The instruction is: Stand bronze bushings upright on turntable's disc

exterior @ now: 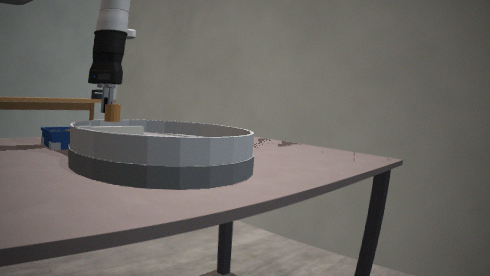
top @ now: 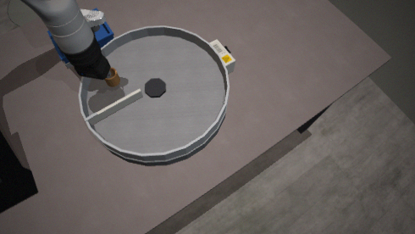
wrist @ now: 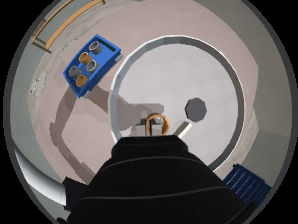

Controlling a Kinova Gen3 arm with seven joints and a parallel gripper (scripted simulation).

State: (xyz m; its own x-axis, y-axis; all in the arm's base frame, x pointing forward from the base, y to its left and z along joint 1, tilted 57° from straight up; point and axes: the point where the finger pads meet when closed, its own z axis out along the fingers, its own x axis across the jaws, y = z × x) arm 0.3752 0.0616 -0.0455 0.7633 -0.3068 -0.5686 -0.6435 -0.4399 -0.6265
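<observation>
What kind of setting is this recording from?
Probably a workshop or parts-handling cell: a robot arm, a walled turntable, and a blue crate of metal bushings.
</observation>
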